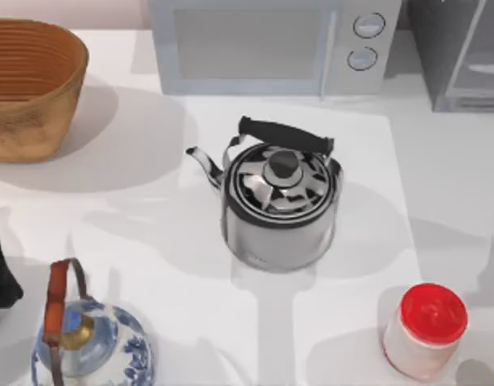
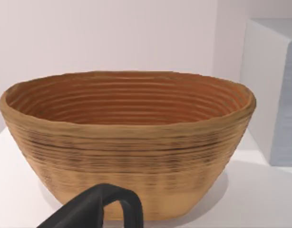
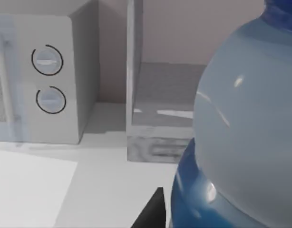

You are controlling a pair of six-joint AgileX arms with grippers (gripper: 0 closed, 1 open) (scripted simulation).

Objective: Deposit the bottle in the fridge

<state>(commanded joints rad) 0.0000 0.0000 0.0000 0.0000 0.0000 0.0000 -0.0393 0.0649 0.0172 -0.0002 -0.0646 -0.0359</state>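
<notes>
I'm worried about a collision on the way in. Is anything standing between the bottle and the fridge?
Nothing visible does. In the right wrist view the bottle is close to the camera, and just white tabletop lies between it and the fridge ahead. The microwave stands beside the fridge, off that line.

Black, curved fingers (image 2: 101, 206) (matte)

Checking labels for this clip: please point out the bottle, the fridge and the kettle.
bottle (image 3: 241, 123): right wrist view, on its pale rounded body.
fridge (image 1: 460, 48): top view, on its door panel at the table's far right.
kettle (image 1: 283, 165): top view, on its lid knob.
</notes>
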